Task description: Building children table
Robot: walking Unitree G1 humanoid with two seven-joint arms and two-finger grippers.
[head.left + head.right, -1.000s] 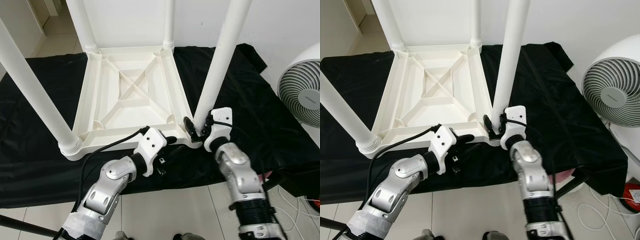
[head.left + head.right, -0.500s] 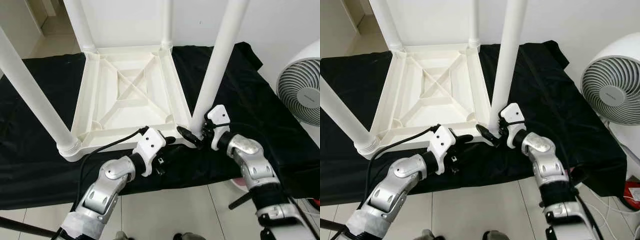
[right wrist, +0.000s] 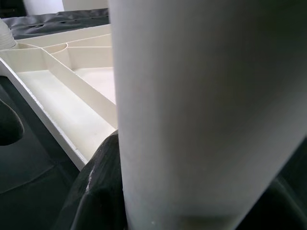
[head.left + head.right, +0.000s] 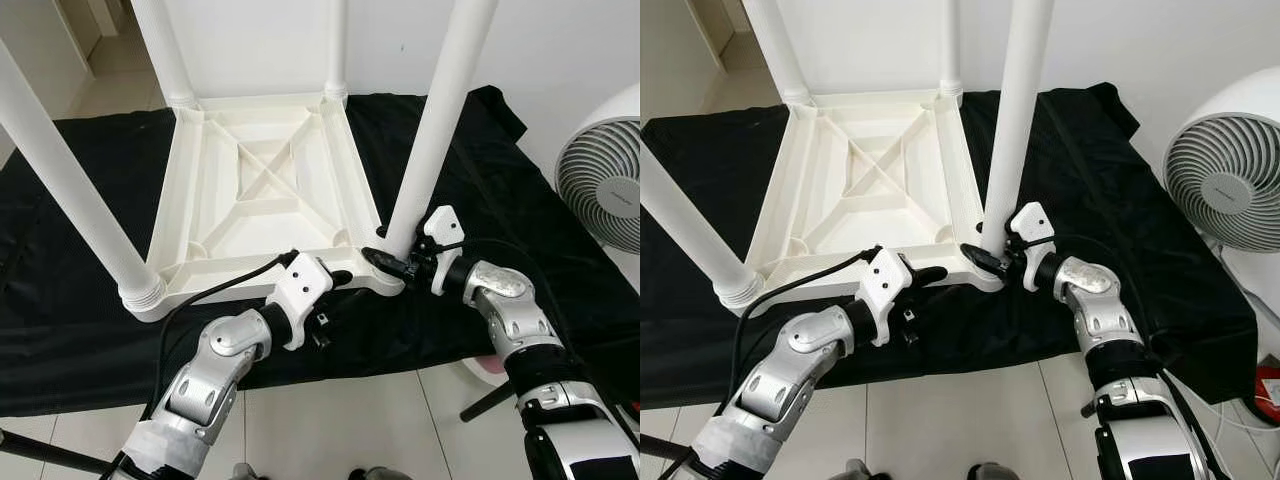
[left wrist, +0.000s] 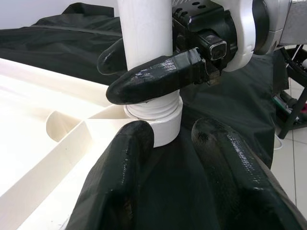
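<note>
Closest to the robot, the left gripper [image 4: 335,284] rests at the near edge of the upside-down white plastic table top [image 4: 262,190]. Its two black fingers [image 5: 120,177] are spread apart with nothing between them, and they point at the near right corner. One finger seems to sit on the table's edge.

Just beside it, the right gripper [image 4: 392,263] is closed around the bottom of the near right white round leg [image 4: 440,110]. One finger is on each side of the leg, right above the ribbed screw collar [image 5: 158,108]. The collar sits in the corner socket, but a few rings of thread show, so I think this leg needs more turning.

On the other side, the near left white leg [image 4: 70,190] stands in its corner. Farther back, two more white legs [image 4: 165,50] stand in the far corners.

So all four legs are in. What is left, I think, is to tighten this last leg and flip the table over. The table lies on a black cloth [image 4: 500,190] on a work table. A white round fan [image 4: 605,185] stands off to the right.
</note>
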